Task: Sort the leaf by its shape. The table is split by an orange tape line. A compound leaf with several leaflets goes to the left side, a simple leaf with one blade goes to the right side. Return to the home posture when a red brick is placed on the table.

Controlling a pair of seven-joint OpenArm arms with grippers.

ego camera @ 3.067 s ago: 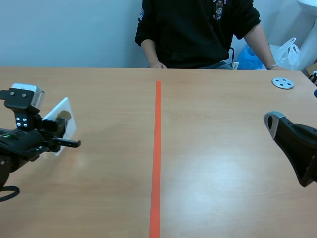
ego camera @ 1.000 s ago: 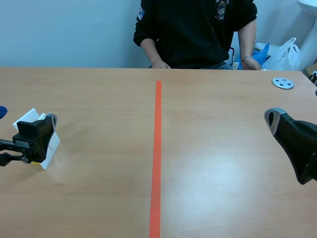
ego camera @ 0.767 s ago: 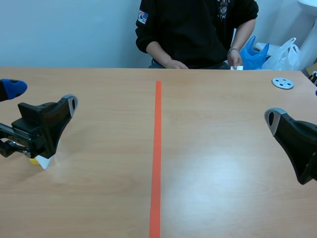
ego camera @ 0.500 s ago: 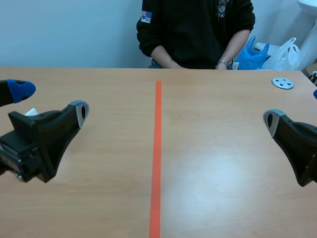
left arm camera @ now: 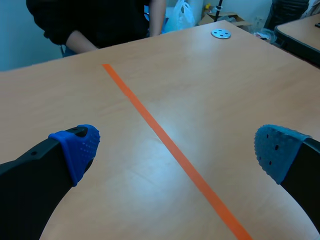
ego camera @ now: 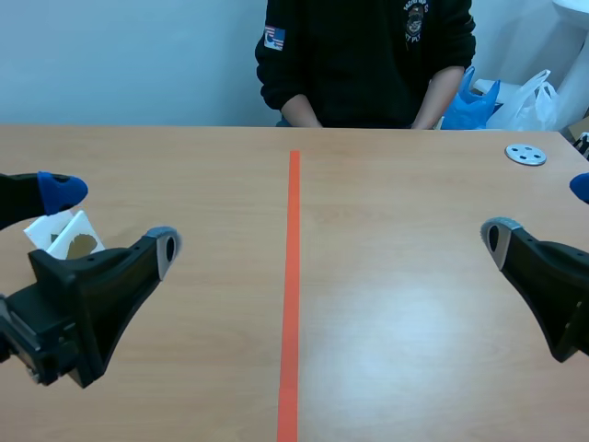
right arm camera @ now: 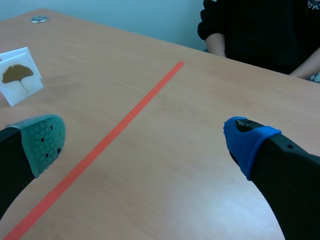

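The left hand hung low over the tabletop, its fingers spread wide with nothing between them. The right hand was spread just as empty across the orange tape line. The white card with the ginkgo leaf stood upright on the left side of that line, close by the left hand.

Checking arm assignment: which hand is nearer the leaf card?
Left. The left hand is open close by the leaf card, on its side of the orange tape line; the right hand is across the line, well away.
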